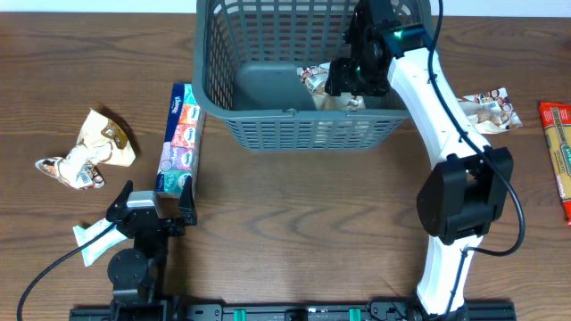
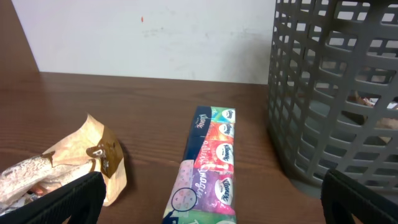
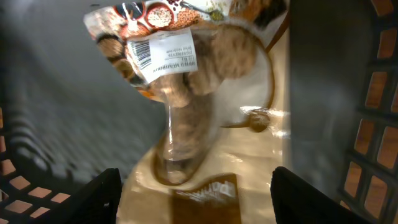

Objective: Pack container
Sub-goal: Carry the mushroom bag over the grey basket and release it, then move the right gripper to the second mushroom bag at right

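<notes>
One container sat at upper centre of the overhead frame: a grey-blue plastic basket with slotted walls and a rolled rim. The right gripper was down inside its right end, fingers spread wide, pinching nothing. The right wrist view alone resolved the one packet there: a glossy beige windowed packet with a barcode label. The left gripper sat lower left, jaws wide, empty. On the wooden table: one tissue pack, two crumpled packets left, one printed packet right, one red packet at the right edge.
</notes>
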Available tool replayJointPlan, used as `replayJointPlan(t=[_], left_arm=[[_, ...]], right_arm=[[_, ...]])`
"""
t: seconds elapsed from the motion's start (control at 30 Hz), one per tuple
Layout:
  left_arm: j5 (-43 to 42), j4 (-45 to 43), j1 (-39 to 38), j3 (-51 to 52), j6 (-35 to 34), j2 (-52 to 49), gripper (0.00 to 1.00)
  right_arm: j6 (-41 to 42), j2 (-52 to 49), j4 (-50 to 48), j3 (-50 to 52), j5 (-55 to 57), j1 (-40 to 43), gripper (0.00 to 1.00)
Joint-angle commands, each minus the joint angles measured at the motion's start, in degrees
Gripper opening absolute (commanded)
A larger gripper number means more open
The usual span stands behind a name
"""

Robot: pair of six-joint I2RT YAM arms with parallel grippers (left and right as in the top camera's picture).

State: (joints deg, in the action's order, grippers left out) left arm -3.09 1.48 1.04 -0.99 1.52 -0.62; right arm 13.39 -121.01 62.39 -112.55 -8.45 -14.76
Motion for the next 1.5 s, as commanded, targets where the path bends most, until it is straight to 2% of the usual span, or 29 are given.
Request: replayJointPlan(t=[0.0,0.17,0.37,0.6,0.73,0.83,0.97,1.07,1.27,1.47], left_arm=[[-0.37,2.32,0.28,0.76,-0.07,0.46,0.99],[-0.37,2.34,0.28,0.76,-0.07,0.44,0.99],[-0.37,2.32,0.28,0.76,-0.07,0.44,0.99],[-0.37,2.34,0.28,0.76,-0.09,0.46,0.99],[-0.37,2.34,0.28,0.76,-0.09,0.44,0.99],[-0.37,2.34,0.28,0.76,-0.07,0.46,0.99],[-0.37,2.32,0.28,0.76,-0.09,0.46,0.99],[-0.37,2.34,0.28,0.76,-0.09,0.46,0.99],[-0.37,2.34,0.28,0.76,-0.09,0.44,0.99],[-0.37,2.34,0.28,0.76,-0.07,0.46,0.99]], right_arm=[[-0.22,0.04,0.20,-1.07,0.55,-0.22,0.68],[-0.68,0.79,0.98,-3.43,0.52,-0.22,0.68],[-0.87,0.81,7.78,-17.81,0.59,-0.04,0.69],[0.00,0.81,15.02,-40.87,2.73,2.91,0.86],[5.18,0.94,21.86,-52.50,9.97,7.28,0.98],[11.47,1.75,28.37,-57.61,19.10,11.76,0.99],[19.28,2.64,34.95,-58.88,21.44,18.27,0.99],[22.01,2.62,34.93,-56.87,17.97,21.16,0.99],[34.34,2.62,34.91,-51.74,24.61,23.76,0.99],[45.51,2.62,34.88,-40.85,24.22,27.91,0.99]])
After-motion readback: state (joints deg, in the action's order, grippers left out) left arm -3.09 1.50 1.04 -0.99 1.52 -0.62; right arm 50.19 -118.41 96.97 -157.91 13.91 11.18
